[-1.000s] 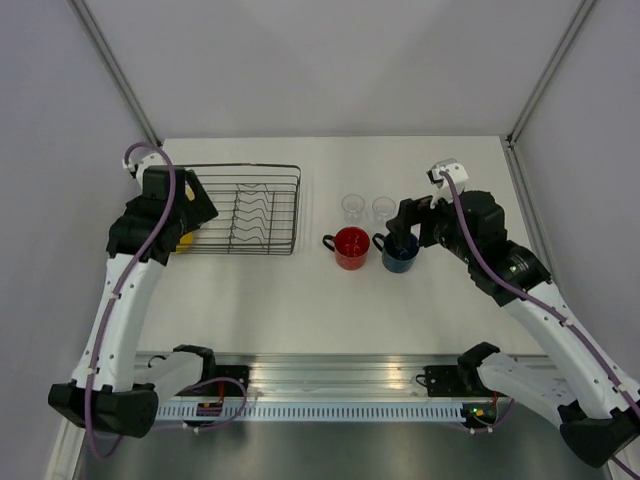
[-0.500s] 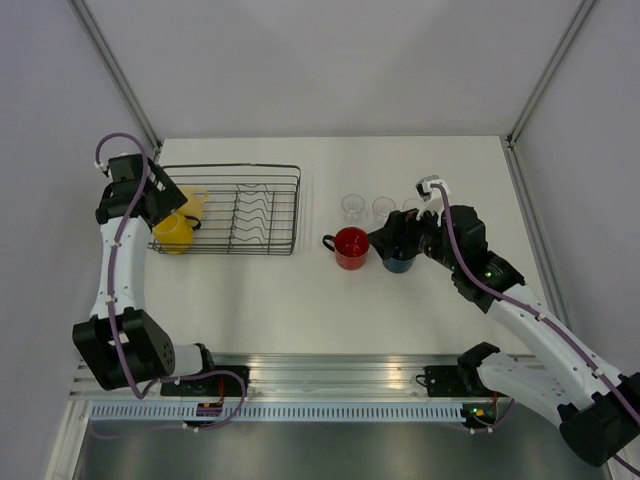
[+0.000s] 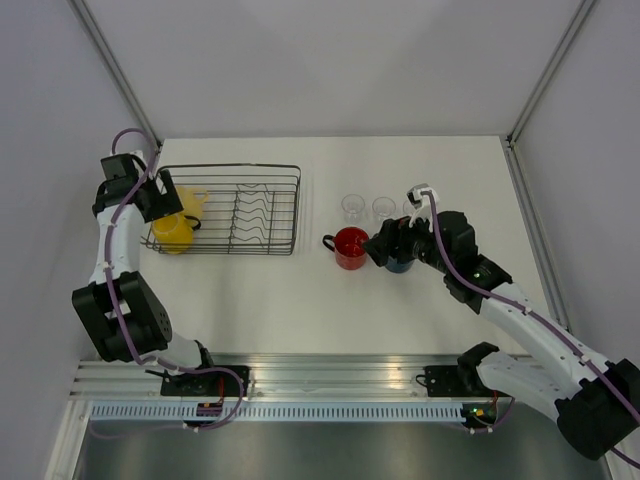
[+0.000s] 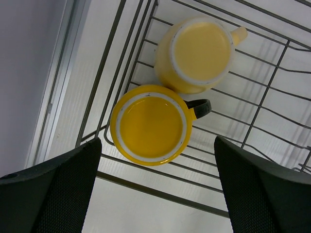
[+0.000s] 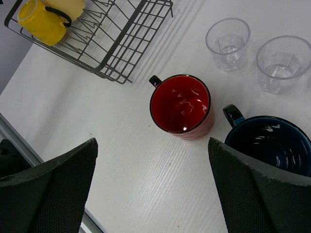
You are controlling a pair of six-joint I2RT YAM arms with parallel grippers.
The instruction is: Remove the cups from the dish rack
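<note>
On the far left, the left gripper (image 4: 155, 194) is hanging wide open and empty over the bright yellow mug (image 4: 148, 127). That mug is sitting upside down in the left end of the dish rack (image 3: 230, 167), just beside the pale yellow mug (image 4: 197, 51). The fingers are straddling it, probably lining up a grab. Moving right, the red mug (image 5: 181, 104) and blue mug (image 5: 272, 145) are standing on the table (image 3: 300, 300), already unloaded, with the first clear glass (image 5: 227, 38) and second clear glass (image 5: 282, 58) behind them. The right gripper (image 5: 153, 184) is hovering above them, spread wide, gripping nothing.
</note>
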